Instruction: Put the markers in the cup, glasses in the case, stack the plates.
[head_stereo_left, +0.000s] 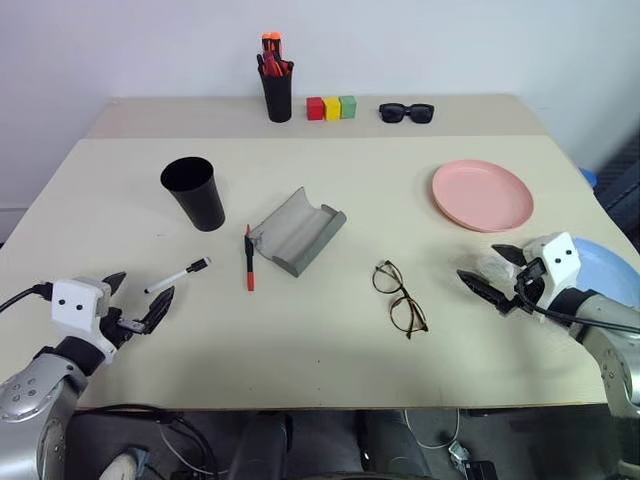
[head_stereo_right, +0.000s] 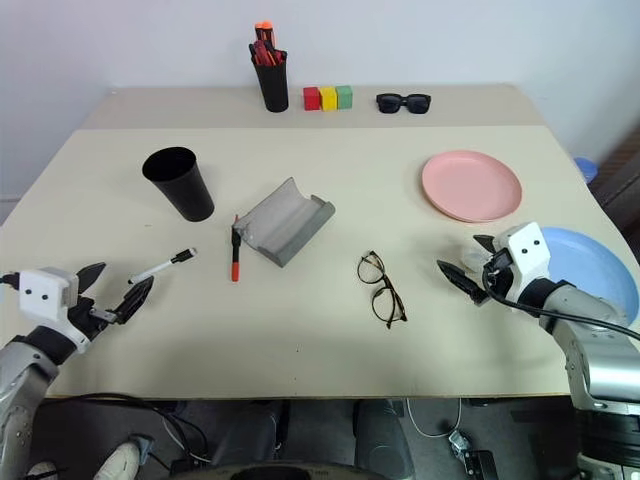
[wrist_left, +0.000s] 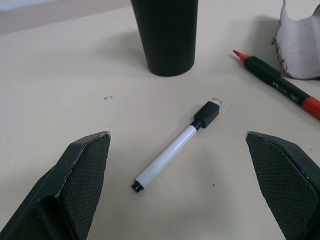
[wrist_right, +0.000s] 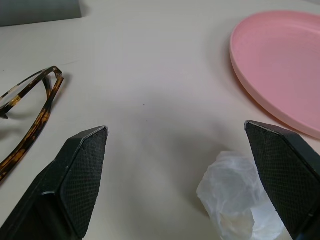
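A black cup (head_stereo_left: 195, 192) stands upright left of centre. The white marker (head_stereo_left: 178, 276) lies in front of it, just ahead of my open left gripper (head_stereo_left: 140, 296), which holds nothing. The red marker (head_stereo_left: 249, 262) lies beside the open grey case (head_stereo_left: 297, 231) at the table's middle. Tortoiseshell-framed glasses (head_stereo_left: 399, 297) rest unfolded right of centre. My right gripper (head_stereo_left: 487, 268) is open and empty, between the glasses and the light blue plate (head_stereo_left: 610, 272) at the right edge. The pink plate (head_stereo_left: 482, 195) lies behind it.
At the back stand a black pen holder (head_stereo_left: 277, 90) with orange-red pens, three coloured blocks (head_stereo_left: 331, 107) and black sunglasses (head_stereo_left: 406, 113). A crumpled bit of clear plastic (wrist_right: 235, 197) lies between my right fingers, near the pink plate.
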